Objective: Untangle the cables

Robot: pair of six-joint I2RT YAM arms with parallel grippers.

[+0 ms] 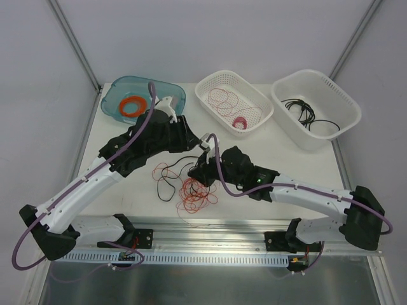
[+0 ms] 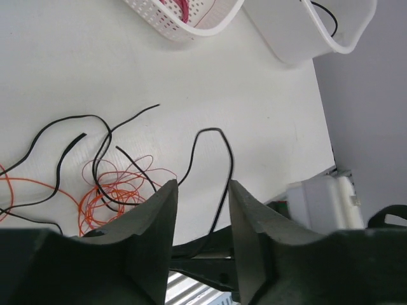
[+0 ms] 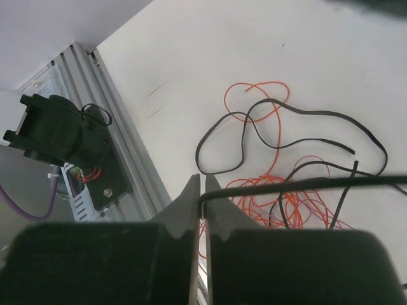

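Here, right end effector (image 3: 202, 185) pinches black cable (image 3: 305, 182).

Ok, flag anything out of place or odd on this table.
Only the tangle of orange and black cables, loose mid-table while the baskets hold sorted ones. The right pincer is shut on one black cable from it. Nothing looks spilled or damaged.

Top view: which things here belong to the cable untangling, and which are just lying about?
In the job:
tangle of black and orange cables
right gripper, shut on a black cable
left gripper, open

Lying about:
orange ring in blue bowl
pink spool in a basket
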